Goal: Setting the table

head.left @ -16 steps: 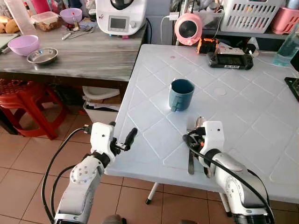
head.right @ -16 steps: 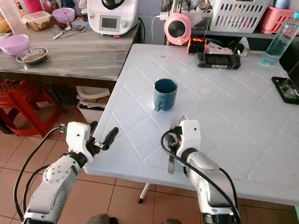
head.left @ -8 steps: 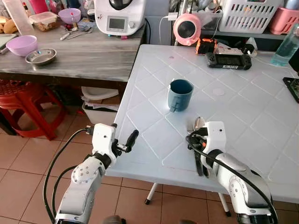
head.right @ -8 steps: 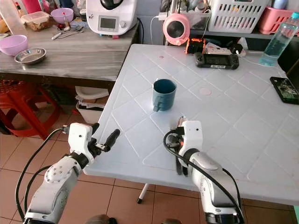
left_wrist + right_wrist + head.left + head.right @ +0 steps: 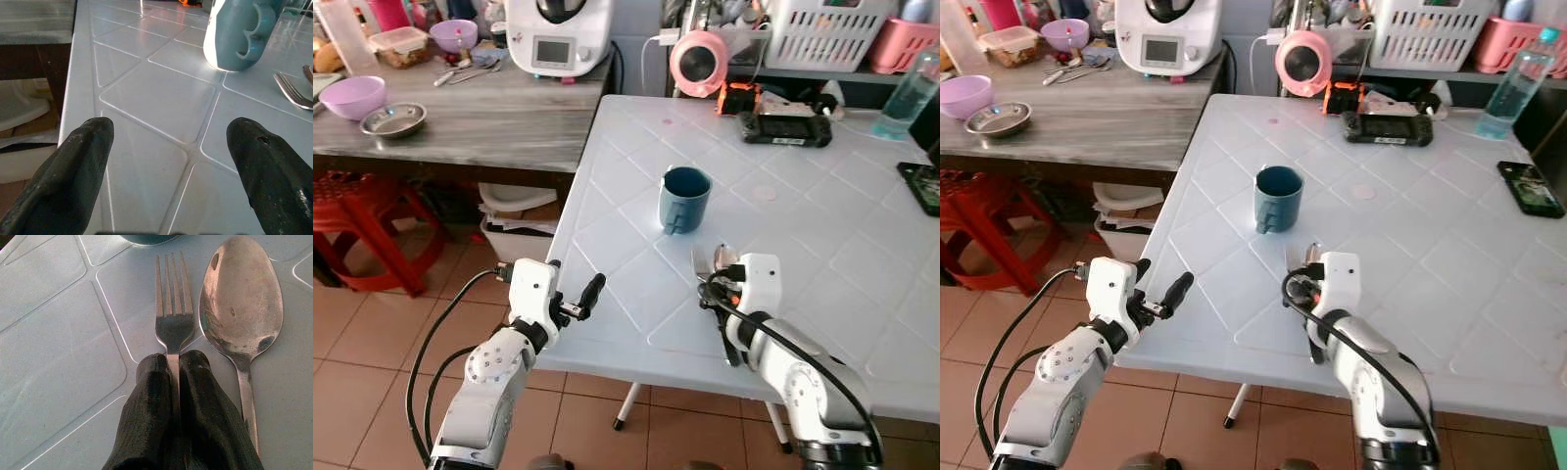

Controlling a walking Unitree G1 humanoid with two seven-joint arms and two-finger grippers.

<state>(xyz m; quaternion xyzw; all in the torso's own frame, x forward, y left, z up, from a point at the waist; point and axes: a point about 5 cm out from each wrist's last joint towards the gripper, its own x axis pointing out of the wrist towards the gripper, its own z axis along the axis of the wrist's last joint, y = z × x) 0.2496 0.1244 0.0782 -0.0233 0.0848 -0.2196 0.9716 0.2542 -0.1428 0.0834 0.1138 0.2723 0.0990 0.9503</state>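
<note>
A blue mug stands upright on the white table. Just nearer me than the mug, a steel fork and a spoon lie side by side, the fork's tines and the spoon's bowl toward the mug. My right gripper rests low on the table, shut on the fork's handle; its white wrist covers most of both handles. My left gripper hovers open beside the table's front left edge, holding nothing, with the mug ahead of it.
A grey counter on the left carries a purple bowl, a steel bowl and a kitchen machine. A red stool stands beneath it. On the table's far side lie a game controller, a water bottle and a phone.
My right gripper has stayed about where it was, shut on the fork; its tines now lie beside the spoon's bowl. The left arm has stayed put. The camera shifted a little.
</note>
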